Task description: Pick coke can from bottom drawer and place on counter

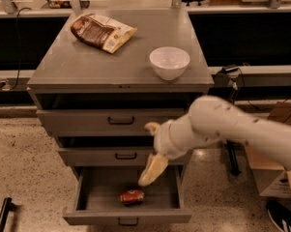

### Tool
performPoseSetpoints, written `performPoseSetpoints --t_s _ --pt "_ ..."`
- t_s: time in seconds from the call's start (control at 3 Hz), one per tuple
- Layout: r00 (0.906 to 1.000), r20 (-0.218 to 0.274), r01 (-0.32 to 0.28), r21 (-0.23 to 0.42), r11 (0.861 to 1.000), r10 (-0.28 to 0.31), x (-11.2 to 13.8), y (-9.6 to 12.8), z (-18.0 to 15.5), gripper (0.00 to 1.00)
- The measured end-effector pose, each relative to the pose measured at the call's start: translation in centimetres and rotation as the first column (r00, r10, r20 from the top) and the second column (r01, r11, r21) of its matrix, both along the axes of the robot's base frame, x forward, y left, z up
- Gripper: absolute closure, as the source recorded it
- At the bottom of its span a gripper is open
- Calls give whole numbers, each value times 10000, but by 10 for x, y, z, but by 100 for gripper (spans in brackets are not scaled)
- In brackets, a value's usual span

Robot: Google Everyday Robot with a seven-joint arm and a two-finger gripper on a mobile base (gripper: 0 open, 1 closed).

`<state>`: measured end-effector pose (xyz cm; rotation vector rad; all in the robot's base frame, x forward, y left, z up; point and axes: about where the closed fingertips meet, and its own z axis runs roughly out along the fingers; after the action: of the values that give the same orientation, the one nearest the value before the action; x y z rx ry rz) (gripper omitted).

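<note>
The coke can (132, 196) lies on its side in the open bottom drawer (128, 218), near the middle of its floor. My gripper (149, 153) hangs in front of the middle drawer, just above and right of the can, without touching it. Its cream fingers (153, 169) stand apart with nothing between them, and the lower one points down into the drawer. My white arm reaches in from the right. The counter (87, 64) is the grey top of the cabinet.
A white bowl (169, 62) stands at the counter's right front. A brown-and-cream snack bag (102, 32) lies at its back left. The two upper drawers are shut. A cardboard box (275, 178) stands on the floor to the right.
</note>
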<state>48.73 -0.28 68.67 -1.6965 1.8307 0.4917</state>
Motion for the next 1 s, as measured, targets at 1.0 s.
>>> performPoseSetpoints --t_s 1.0 --pt "9934 1108 -461 1477 9880 298 -1 47 -58 0"
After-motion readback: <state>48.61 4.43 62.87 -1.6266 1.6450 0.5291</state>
